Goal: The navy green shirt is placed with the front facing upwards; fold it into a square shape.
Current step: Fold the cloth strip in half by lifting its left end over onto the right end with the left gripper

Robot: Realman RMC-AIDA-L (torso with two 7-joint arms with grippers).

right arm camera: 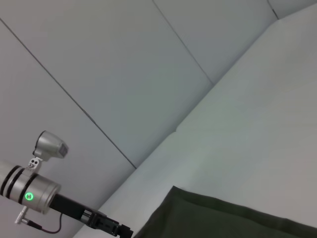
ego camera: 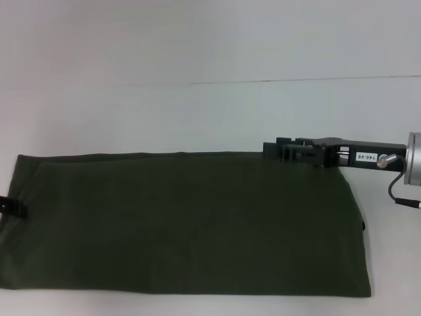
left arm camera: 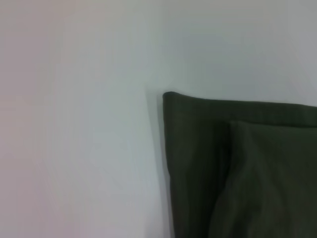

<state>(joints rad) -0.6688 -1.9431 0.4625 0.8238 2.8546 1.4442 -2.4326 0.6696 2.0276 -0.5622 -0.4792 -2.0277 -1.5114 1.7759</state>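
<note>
On the white tabletop [ego camera: 197,112] the navy green shirt [ego camera: 191,224] lay folded into a long flat band running from the robot's left side to its right, no lettering showing on the upper face. The right gripper [ego camera: 279,151] reached in level from the right, its tip over the shirt's far edge, well left of the far right corner; whether it was clenched or released I could not tell. The left gripper [ego camera: 14,207] showed only as a dark tip at the shirt's left edge, its state hidden too. In the left wrist view a folded corner [left arm camera: 171,99] lay flat, a second layer overlapping it.
</note>
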